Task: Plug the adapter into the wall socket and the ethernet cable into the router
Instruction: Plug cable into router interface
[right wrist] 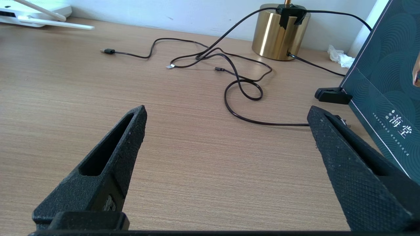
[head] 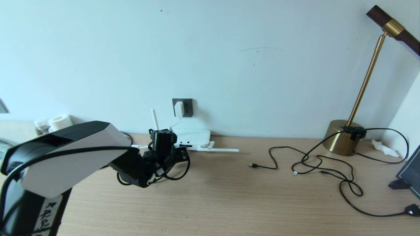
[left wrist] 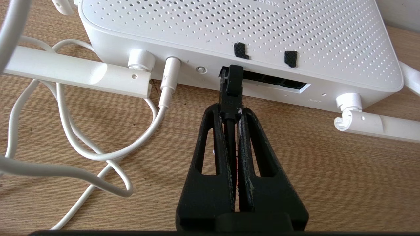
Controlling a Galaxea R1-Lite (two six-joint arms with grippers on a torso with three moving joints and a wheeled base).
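Against the worktop's back edge, left hand (left wrist: pixel 230 113) clamps ethernet cable (left wrist: pixel 231 98) plug at router (left wrist: pixel 229 29) port mouth. Adapter (head: pixel 179 108) sits in wall socket (head: pixel 187 107). Right hand (right wrist: pixel 226 131) idle, spread wide. Risk: tilted plug jams, shoves router back.

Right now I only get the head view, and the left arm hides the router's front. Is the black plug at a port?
Observer: Yes. The left gripper has its jaws shut on the ethernet cable, plug tip at the router port opening.
Operator: Anything else plugged in there?
Observer: A white cord sits in a round socket beside it.
Operator: And the other arm?
Observer: The right gripper hangs over the desk, jaws wide open, empty.
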